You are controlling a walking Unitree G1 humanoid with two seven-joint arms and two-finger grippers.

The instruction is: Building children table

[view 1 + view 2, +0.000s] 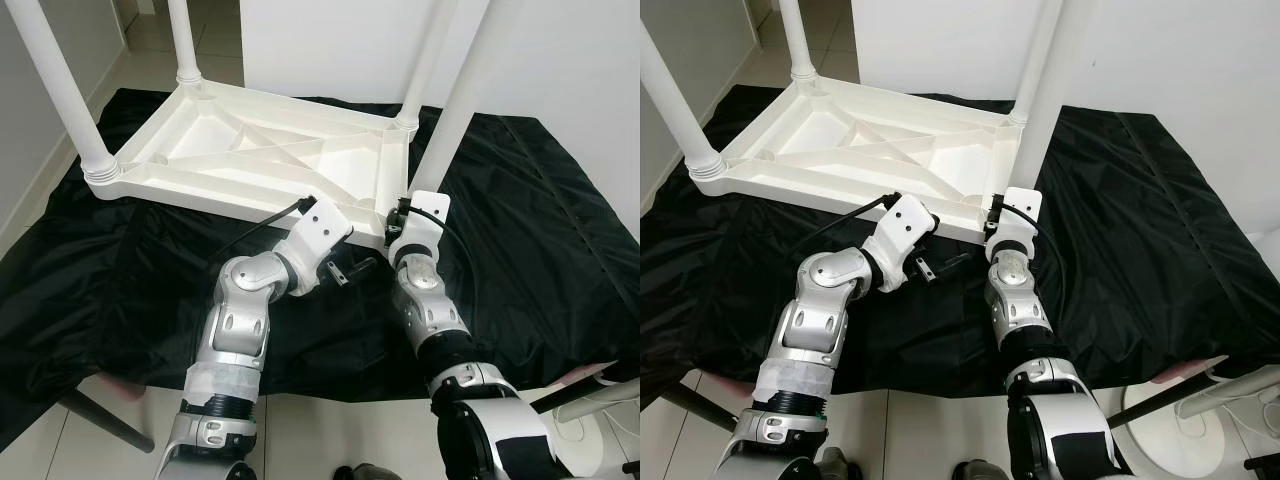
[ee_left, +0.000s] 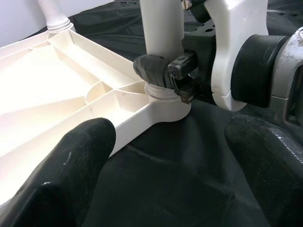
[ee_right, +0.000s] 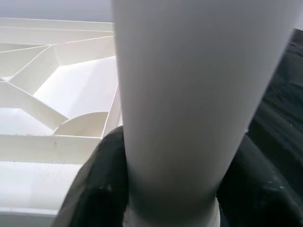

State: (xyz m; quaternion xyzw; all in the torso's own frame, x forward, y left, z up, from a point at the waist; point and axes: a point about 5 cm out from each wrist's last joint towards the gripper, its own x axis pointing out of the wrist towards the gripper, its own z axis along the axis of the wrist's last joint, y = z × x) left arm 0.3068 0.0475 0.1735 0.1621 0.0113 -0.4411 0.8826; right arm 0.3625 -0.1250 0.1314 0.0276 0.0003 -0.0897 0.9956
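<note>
Four white legs stood up from the upturned children's table (image 1: 250,150), which lay top-down on a black sheet (image 1: 540,230) spread over a work table on the pale tiled floor (image 1: 320,440). Its ribbed underside faced up, and every corner socket already held a leg, so the build looked close to finished, with the near right corner as the step in hand.

At that corner the fourth leg (image 1: 455,110) rose from its socket at a slight lean. The right claw (image 2: 163,71) was pinching this leg just above its collar, one black finger on each side of the white tube, as the right wrist view showed from close by. Whether the leg was fully seated in its socket could not be told; the base was partly hidden behind the wrist.

The left claw (image 2: 161,175) hovered low over the black sheet, just beside the same corner of the table, its two fingers spread wide and holding nothing. It pointed toward the base of the held leg.

The next move probably called for the right claw to press or twist the leg down until its collar met the socket squarely, while the left claw braced the table's rim near that corner to stop the frame sliding on the slick sheet. After that the table would want turning onto its feet.
</note>
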